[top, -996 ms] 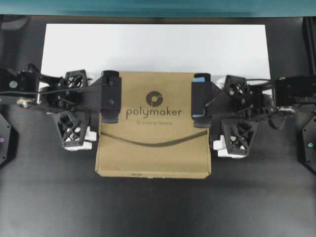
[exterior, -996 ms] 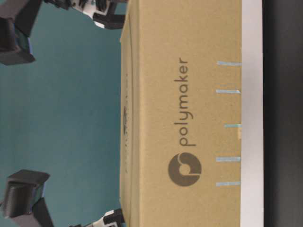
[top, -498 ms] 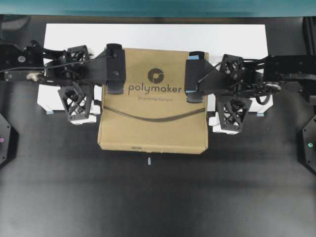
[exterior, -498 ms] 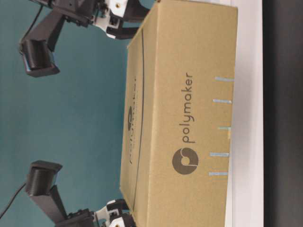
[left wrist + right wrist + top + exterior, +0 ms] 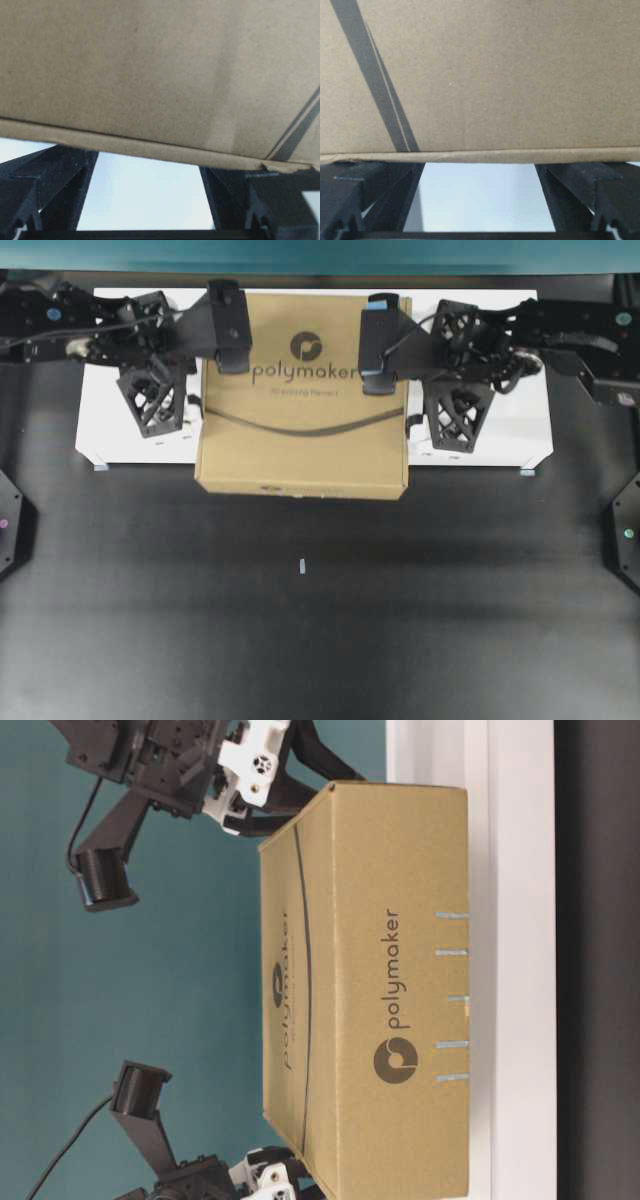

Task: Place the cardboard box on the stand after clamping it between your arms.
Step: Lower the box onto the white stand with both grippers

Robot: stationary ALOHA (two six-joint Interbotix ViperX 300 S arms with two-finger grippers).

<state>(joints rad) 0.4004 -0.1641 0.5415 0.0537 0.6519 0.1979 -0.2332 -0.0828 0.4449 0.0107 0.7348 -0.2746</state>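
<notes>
The brown cardboard box marked "polymaker" is clamped between my two black arms over the white stand. Its front part juts past the stand's front edge. Whether it touches the stand I cannot tell. My left gripper presses on the box's left side and my right gripper on its right side. Both are open, with fingers spread wide. In the left wrist view and the right wrist view the box fills the top and hides the fingertips. In the table-level view the box is level.
A black block on each arm overhangs the box top. The dark table lies in front of the stand, with a small pale mark on it. Arm bases stand at the left and right edges. A teal wall is behind.
Both arms have carried the clamped box away from the table's front, further over the stand. Their hold on it has not changed.
</notes>
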